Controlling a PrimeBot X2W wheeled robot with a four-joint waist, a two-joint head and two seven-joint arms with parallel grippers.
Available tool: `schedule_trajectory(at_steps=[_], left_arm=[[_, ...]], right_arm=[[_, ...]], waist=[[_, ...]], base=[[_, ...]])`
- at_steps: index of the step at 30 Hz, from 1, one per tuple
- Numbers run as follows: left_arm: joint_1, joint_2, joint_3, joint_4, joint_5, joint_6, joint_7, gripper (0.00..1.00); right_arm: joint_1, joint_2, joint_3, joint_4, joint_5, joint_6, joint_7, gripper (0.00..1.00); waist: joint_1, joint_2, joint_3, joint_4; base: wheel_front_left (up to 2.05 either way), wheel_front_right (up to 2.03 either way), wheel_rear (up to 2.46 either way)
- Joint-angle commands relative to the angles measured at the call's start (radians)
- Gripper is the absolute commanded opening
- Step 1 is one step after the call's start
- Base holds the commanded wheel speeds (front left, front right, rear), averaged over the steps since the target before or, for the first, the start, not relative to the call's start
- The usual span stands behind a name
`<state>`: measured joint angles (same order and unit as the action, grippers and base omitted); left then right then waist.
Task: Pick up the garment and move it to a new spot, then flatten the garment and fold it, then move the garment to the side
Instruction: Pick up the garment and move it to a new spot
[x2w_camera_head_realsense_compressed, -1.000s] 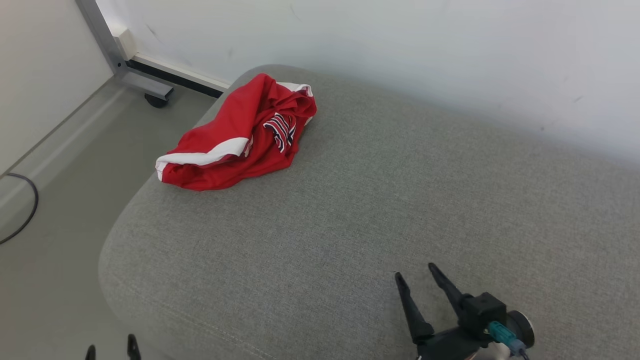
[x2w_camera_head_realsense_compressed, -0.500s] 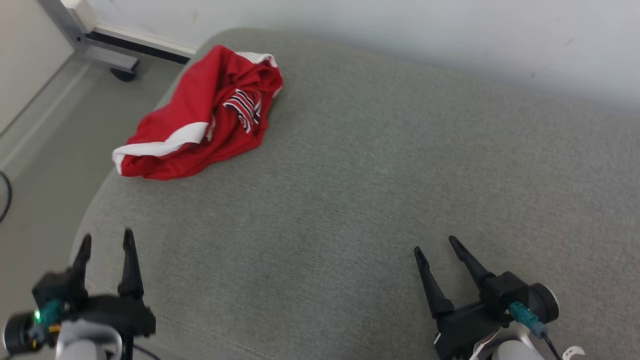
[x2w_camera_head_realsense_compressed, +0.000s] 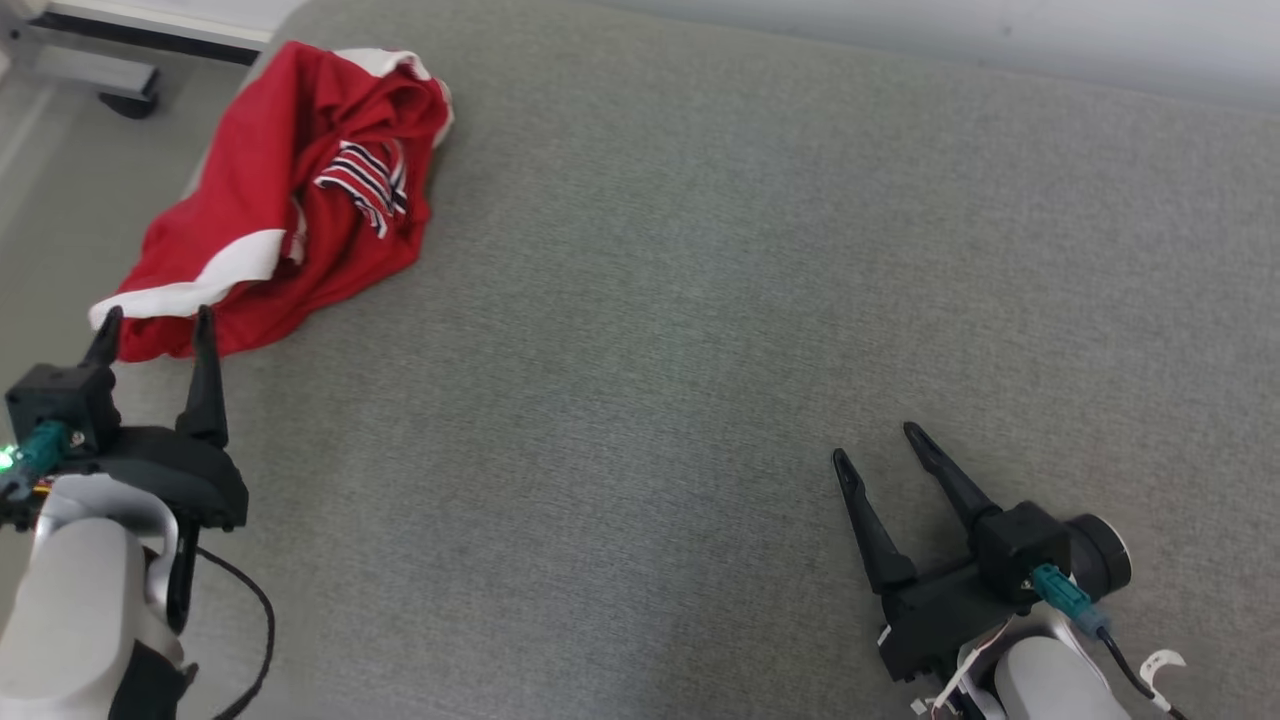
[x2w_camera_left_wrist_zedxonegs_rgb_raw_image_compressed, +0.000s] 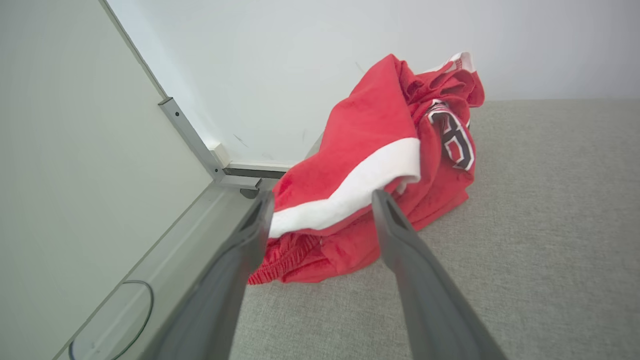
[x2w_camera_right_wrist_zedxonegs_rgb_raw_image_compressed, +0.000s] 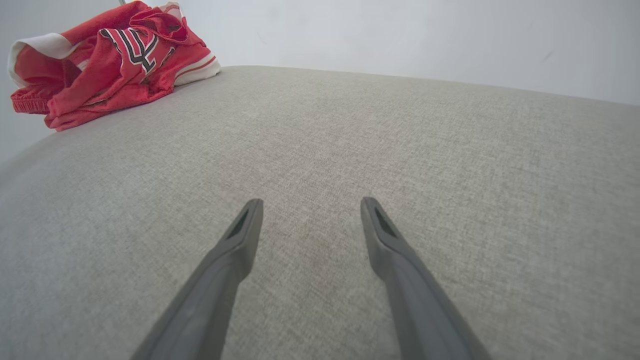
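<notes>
Crumpled red garment (x2w_camera_head_realsense_compressed: 250, 210): dark lettering (x2w_camera_left_wrist_zedxonegs_rgb_raw_image_compressed: 452, 145), unreadable

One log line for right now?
stage: pre-grasp | red garment: crumpled on grey cushion | left tool: open, aimed at garment | right tool: open, empty

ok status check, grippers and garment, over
Left gripper open, lined up on the garment, nothing held. Right gripper open over the cushion. Garment crumpled at cushion's left edge. Nothing in the way.

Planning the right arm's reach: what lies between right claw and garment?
Bare grey cushion between right claw and garment, shown in the right wrist view.
</notes>
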<state>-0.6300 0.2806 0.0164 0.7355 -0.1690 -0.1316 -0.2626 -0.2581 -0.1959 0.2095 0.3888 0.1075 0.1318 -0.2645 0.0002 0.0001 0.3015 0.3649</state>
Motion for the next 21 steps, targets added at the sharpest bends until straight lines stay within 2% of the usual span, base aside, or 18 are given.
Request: schedule_trajectory(at_steps=[1, 7, 12, 15, 16, 17, 21], left_arm=[[-0.03, 0.015, -0.009, 0.029, 0.009, 0.002, -0.003, 1.0], [-0.098, 0.049, -0.03, 0.117, 0.023, 0.002, -0.003, 1.0], [-0.121, 0.057, -0.035, 0.154, 0.034, 0.007, -0.003, 1.0], [-0.13, 0.052, -0.025, 0.156, 0.031, 0.025, -0.003, 1.0], [-0.129, 0.054, -0.019, 0.153, 0.03, 0.032, -0.003, 0.91], [-0.129, 0.057, -0.018, 0.143, 0.034, 0.038, -0.003, 0.0], [-0.119, 0.062, -0.015, 0.075, 0.048, 0.05, -0.003, 0.0]], right_arm=[[-0.004, -0.015, -0.002, 0.008, 0.004, -0.002, 0.0, 1.0], [-0.011, -0.026, -0.012, 0.011, 0.007, -0.002, 0.001, 1.0], [-0.012, -0.026, -0.021, 0.011, 0.007, -0.002, 0.003, 1.0], [-0.016, -0.021, -0.024, 0.011, 0.007, -0.002, 0.004, 1.0], [-0.018, -0.018, -0.024, 0.01, 0.008, -0.002, 0.004, 1.0], [-0.019, -0.016, -0.025, 0.009, 0.009, -0.002, 0.004, 1.0], [-0.014, 0.0, -0.035, 0.01, 0.011, -0.002, 0.004, 1.0]], waist=[[-0.0002, -0.0001, 0.035, -0.036], [-0.0002, -0.0001, 0.058, -0.066], [-0.0002, -0.0001, 0.069, -0.082], [-0.0002, -0.0001, 0.074, -0.096], [-0.0002, -0.0001, 0.075, -0.102], [-0.0002, -0.0001, 0.075, -0.106], [-0.0002, -0.0001, 0.061, -0.12]], base=[[0.0, 0.0, 0.0], [0.0, 0.0, 0.0], [0.0, 0.0, 0.0], [0.0, 0.0, 0.0], [0.0, 0.0, 0.0], [0.0, 0.0, 0.0], [0.0, 0.0, 0.0]])
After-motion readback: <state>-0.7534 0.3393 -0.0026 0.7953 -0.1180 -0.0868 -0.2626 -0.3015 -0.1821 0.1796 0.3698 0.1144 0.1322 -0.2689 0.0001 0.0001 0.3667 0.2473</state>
